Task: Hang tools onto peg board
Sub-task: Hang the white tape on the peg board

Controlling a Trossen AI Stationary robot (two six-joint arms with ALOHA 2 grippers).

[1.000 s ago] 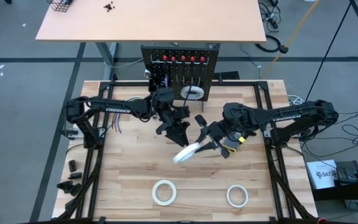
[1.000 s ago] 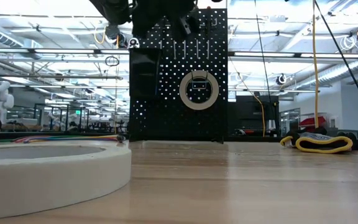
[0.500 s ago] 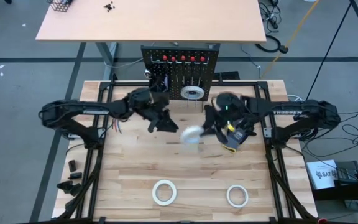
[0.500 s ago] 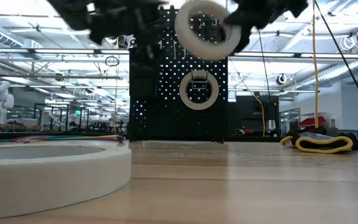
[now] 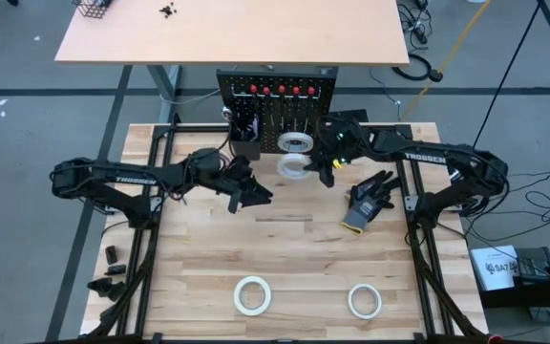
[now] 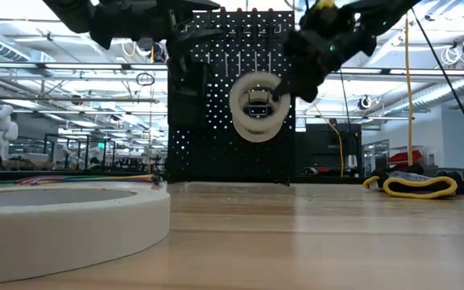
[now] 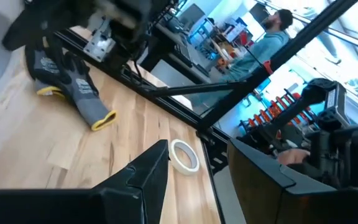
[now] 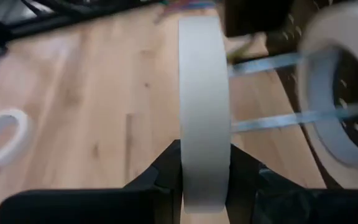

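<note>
Item: tape roll, clamped in our right claw before the peg board; left claw apart, idle; we align its hole squarely with the hook

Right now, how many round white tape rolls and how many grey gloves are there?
Round white tape rolls: 4 (one on black peg board, one in right gripper, two on wooden table)
Grey gloves, yellow-cuffed: 2
Total: 6
</note>
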